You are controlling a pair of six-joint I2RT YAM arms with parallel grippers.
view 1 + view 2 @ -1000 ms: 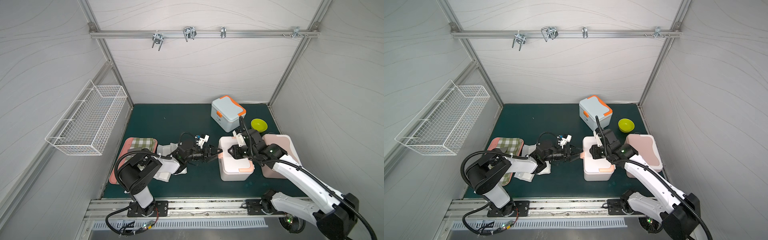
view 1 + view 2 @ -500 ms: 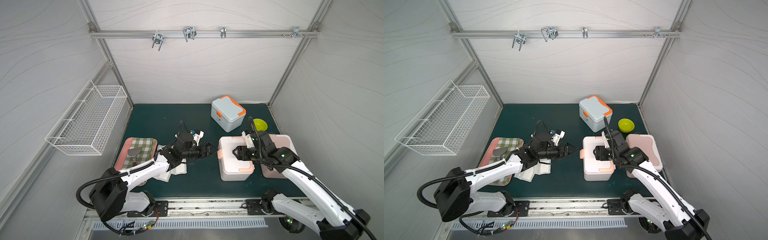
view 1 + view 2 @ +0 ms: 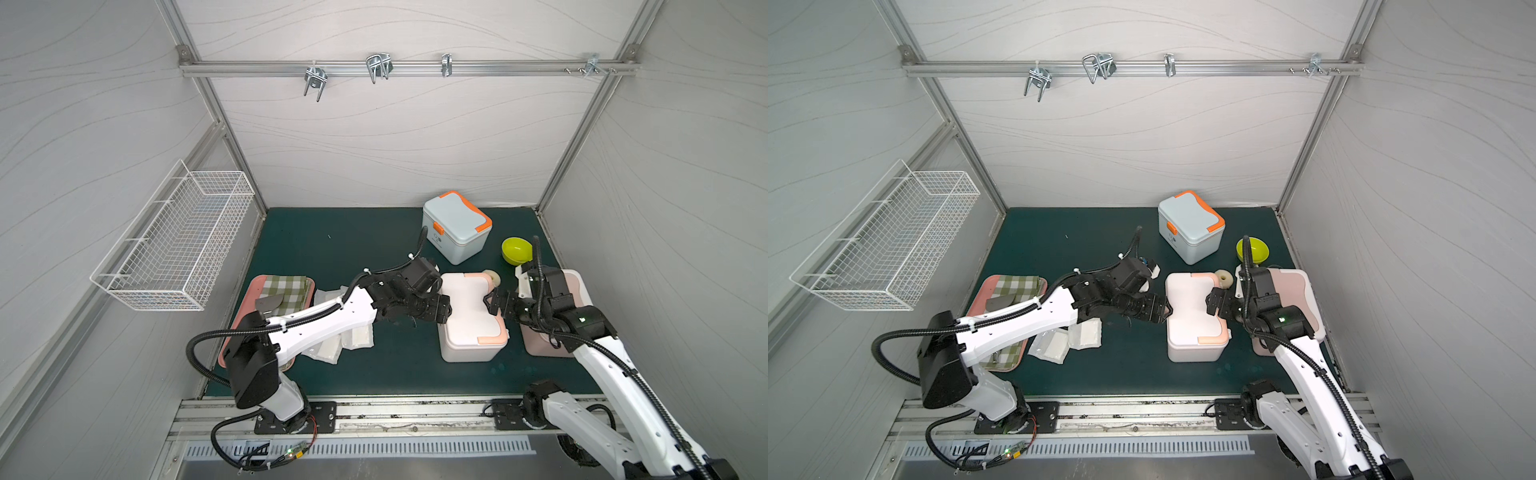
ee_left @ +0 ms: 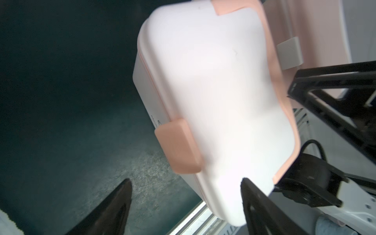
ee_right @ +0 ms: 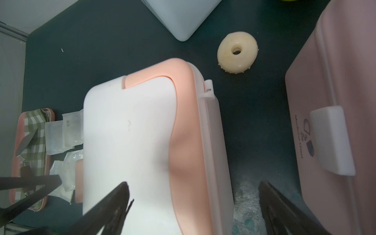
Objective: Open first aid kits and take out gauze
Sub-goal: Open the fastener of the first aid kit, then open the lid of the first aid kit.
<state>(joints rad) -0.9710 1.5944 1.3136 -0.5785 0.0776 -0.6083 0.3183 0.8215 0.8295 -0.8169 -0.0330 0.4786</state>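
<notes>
Seen from above in both top views, the white first aid kit [image 3: 469, 320] with peach trim sits closed on the green mat [image 3: 332, 249], between the two arms. The left gripper [image 3: 444, 311] is at the kit's side with its jaws apart. The right gripper [image 3: 493, 301] faces it across the lid, also spread wide and holding nothing. The pale blue kit [image 3: 455, 226] stands shut behind, and the pink kit [image 3: 582, 291] lies shut just beside the right arm. Several gauze pouches [image 3: 353, 338] already lie on the mat next to the pink tray [image 3: 245, 309].

From the left wrist, the peach clasp [image 4: 179, 146] is flipped up and sticks out from the kit's front wall. It is ahead of the open fingers [image 4: 114, 209], not between them.

From the right wrist, the spread fingers [image 5: 280, 211] straddle the kit's hinge [image 5: 209, 89] edge. One is over the lid, the other over the gap of mat beside the pink kit.

The step in hand looks like opening this kit. It would go best with one left fingertip hooked under the lid's front edge and levered upward. The right gripper should brace the box's rear wall below the lid. This light box may well slide or tip, and a grip on the lid itself would hold it shut.
</notes>
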